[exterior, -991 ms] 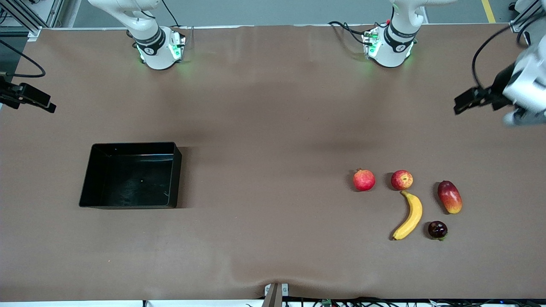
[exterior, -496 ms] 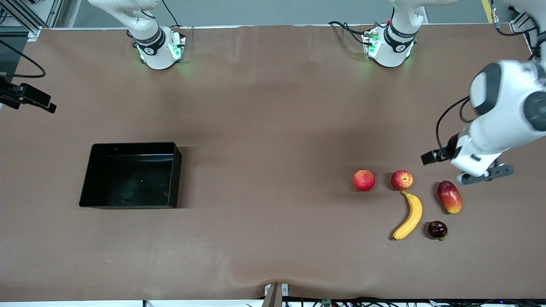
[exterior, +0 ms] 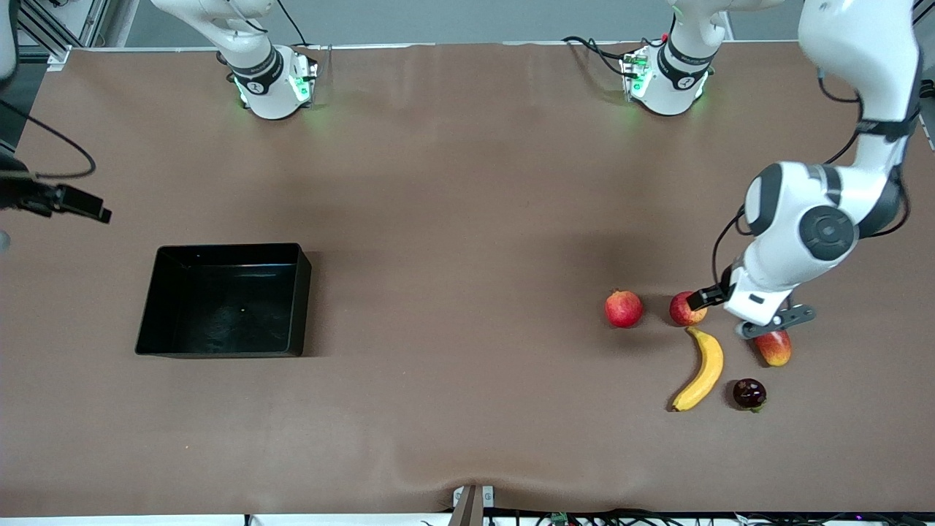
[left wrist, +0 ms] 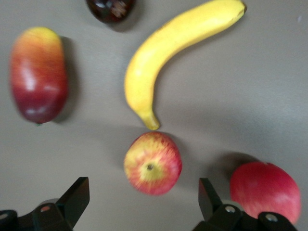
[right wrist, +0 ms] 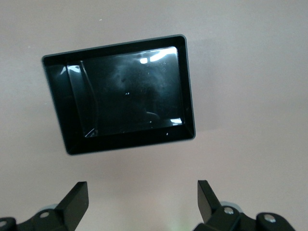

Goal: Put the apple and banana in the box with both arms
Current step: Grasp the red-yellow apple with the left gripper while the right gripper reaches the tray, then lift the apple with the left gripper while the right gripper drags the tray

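— Where is the left gripper [left wrist: 142, 204]?

— Up over the apple [left wrist: 153, 163], fingers spread wide with nothing between them, I think so it can drop around it. The apple is round, red with yellow streaks. Just past it curves the smooth yellow banana [left wrist: 169, 45].

— And the right gripper [right wrist: 139, 204]?

— Wide open too, waiting above the table near the shiny black box [right wrist: 122, 94], which has nothing in it.
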Available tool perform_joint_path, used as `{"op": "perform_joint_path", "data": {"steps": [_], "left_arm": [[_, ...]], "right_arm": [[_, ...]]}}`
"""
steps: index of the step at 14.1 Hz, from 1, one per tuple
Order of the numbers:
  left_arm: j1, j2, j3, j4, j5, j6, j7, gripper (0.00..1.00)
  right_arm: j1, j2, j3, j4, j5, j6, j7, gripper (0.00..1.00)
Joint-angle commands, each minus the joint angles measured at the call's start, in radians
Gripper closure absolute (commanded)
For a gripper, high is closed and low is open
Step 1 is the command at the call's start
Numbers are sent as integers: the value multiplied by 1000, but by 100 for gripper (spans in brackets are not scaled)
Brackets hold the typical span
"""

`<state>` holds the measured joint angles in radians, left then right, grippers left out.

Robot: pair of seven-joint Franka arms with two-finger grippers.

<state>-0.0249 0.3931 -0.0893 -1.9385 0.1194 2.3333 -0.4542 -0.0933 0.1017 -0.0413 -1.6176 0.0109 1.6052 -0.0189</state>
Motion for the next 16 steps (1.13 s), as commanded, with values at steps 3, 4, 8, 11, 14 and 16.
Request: {"op": "perform_joint_path", "data": {"steps": [3, 4, 8, 11, 14, 16], "left_arm": [[6, 98, -3, -13, 23, 112, -21, 0], [6, 108, -1, -13, 23, 113, -21, 0], [10, 118, -3, -13, 19, 109, -20, 100], [10, 102, -3, -8, 20, 98, 0, 100], [11, 50, -1, 15, 28, 84, 2, 100], [11, 29, -1, 88, 28, -45, 2, 100]], "right_arm": [[-72, 81, 9, -82, -8, 175, -120, 0], [-83, 108, 9, -81, -8, 192, -139, 0], [-115, 205, 9, -82, -6, 283, -191, 0], [-120, 280, 9, -82, -6, 344, -191, 0], [-125, 354, 9, -85, -8, 427, -231, 0], [-149, 391, 9, -114, -8, 504, -269, 0]]}}
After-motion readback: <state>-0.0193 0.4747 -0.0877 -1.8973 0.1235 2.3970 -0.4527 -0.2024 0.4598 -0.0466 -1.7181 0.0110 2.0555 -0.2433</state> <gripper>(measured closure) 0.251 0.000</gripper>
